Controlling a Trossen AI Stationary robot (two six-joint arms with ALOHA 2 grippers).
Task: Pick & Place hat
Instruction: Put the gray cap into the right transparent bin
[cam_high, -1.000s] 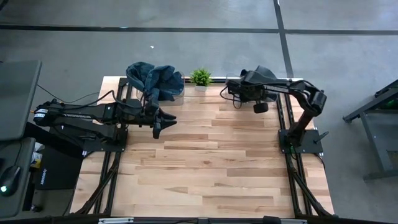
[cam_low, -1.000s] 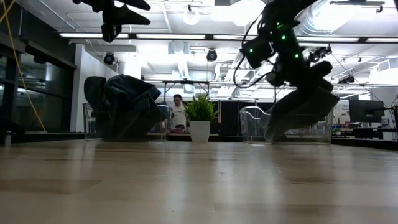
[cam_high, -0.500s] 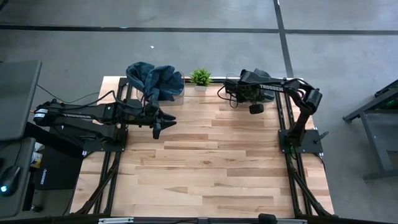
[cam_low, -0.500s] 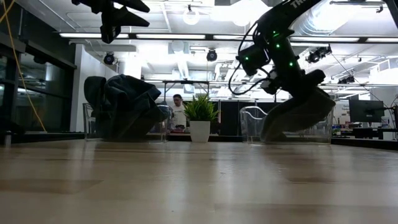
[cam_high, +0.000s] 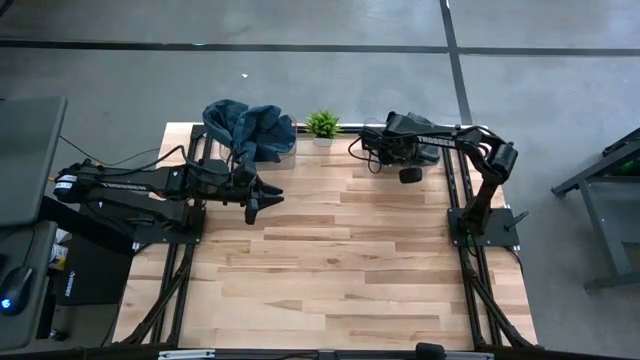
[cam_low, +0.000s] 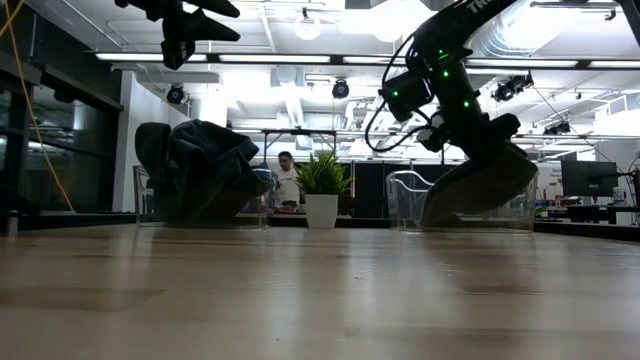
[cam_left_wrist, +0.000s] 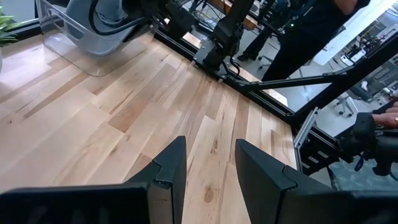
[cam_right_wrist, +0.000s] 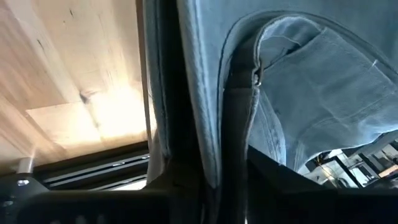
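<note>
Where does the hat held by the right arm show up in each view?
High: hat at the far right corner, under the right gripper.
Low: right of centre, by the clear bin.
Left wrist: top left.
Right wrist: fills the frame.
Shared landmark: potted plant.

The hat (cam_low: 478, 185) is a soft blue-grey denim piece with stitched seams, hanging crumpled and tilted at the far right of the desk (cam_high: 330, 250), pinched by the right end effector (cam_high: 420, 152). It hangs partly within a clear container (cam_low: 405, 200) there, its lower edge close to the desk surface. In the right wrist view its cloth folds (cam_right_wrist: 298, 93) fill most of the frame.
</note>
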